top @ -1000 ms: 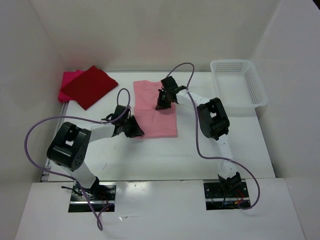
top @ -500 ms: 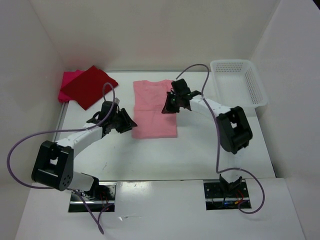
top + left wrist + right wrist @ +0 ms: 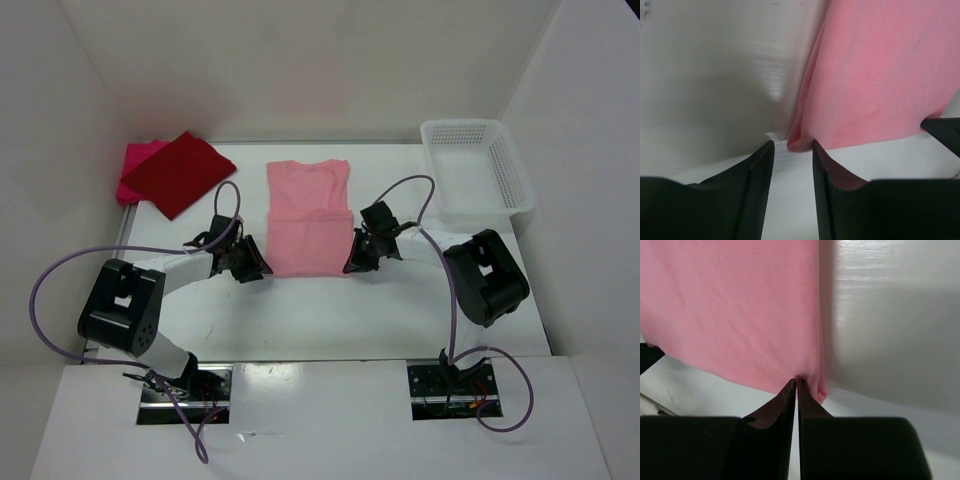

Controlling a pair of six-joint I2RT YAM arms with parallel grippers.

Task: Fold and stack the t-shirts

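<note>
Black fingers of the left gripper (image 3: 792,143) stand spread, with the near left corner of the light salmon-pink t-shirt (image 3: 308,215) at their tips. The right gripper (image 3: 797,380) has its fingers all but pressed together at the near right corner; whether cloth is caught, I cannot tell. That shirt lies flat mid-table. At the far left, the dark red t-shirt (image 3: 180,172) overlaps the bright magenta-pink t-shirt (image 3: 136,160).

The white worktop (image 3: 330,320) carries 4 things: a salmon-pink t-shirt (image 3: 308,215) at its middle, a magenta t-shirt (image 3: 138,158) under a dark red t-shirt (image 3: 180,172) at the far left corner, and a white mesh basket (image 3: 516,172) at the far right corner.
</note>
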